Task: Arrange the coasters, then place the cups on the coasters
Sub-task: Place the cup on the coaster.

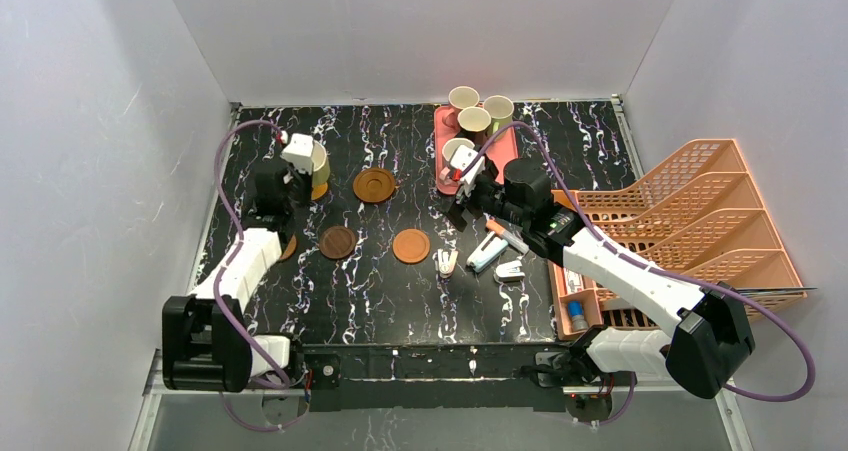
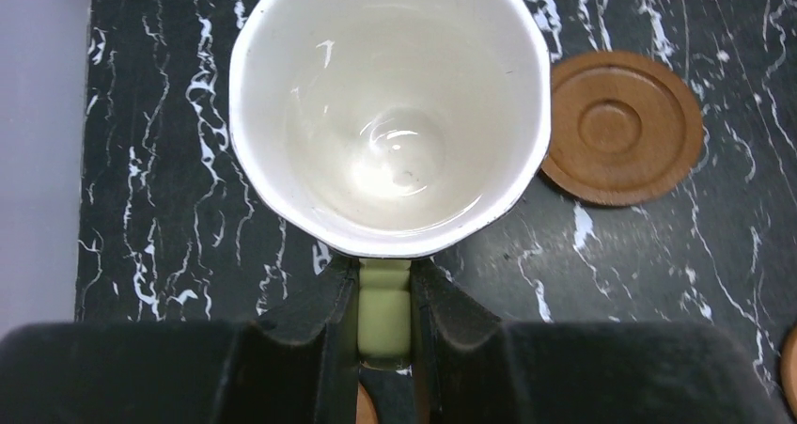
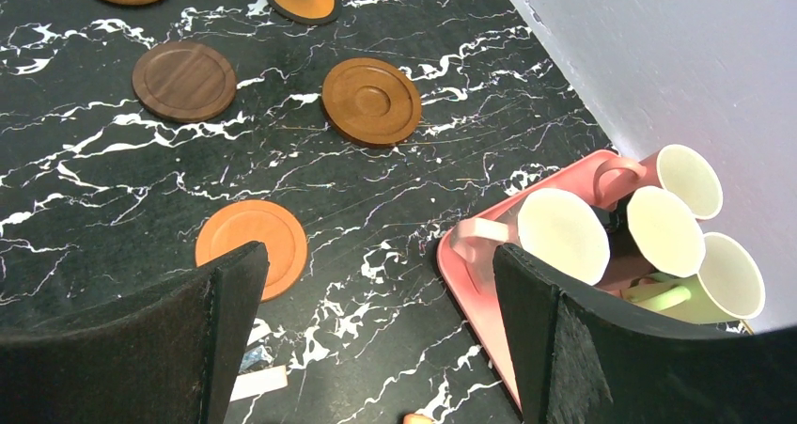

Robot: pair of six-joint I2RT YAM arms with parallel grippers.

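My left gripper [image 2: 385, 292] is shut on the handle of a yellow-green cup [image 2: 390, 104], at the far left of the table [image 1: 319, 166]. An orange coaster [image 1: 320, 192] shows just below that cup; whether they touch I cannot tell. Other coasters lie spread out: a ringed brown one [image 1: 374, 184] [image 2: 620, 128], a dark one [image 1: 338, 242], an orange one [image 1: 410, 245] [image 3: 252, 245], and one half under the left arm [image 1: 289, 248]. Several cups [image 3: 562, 234] [image 1: 473, 121] stand on the pink tray [image 3: 489, 302]. My right gripper [image 3: 376, 283] [image 1: 462, 186] hangs open beside the tray's near corner.
A stapler [image 1: 510, 270], a marker [image 1: 505, 234] and small desk items [image 1: 446, 262] lie right of the orange coaster. An orange file rack [image 1: 690, 211] and a bin [image 1: 575, 306] fill the right side. Grey walls close in at left, back and right.
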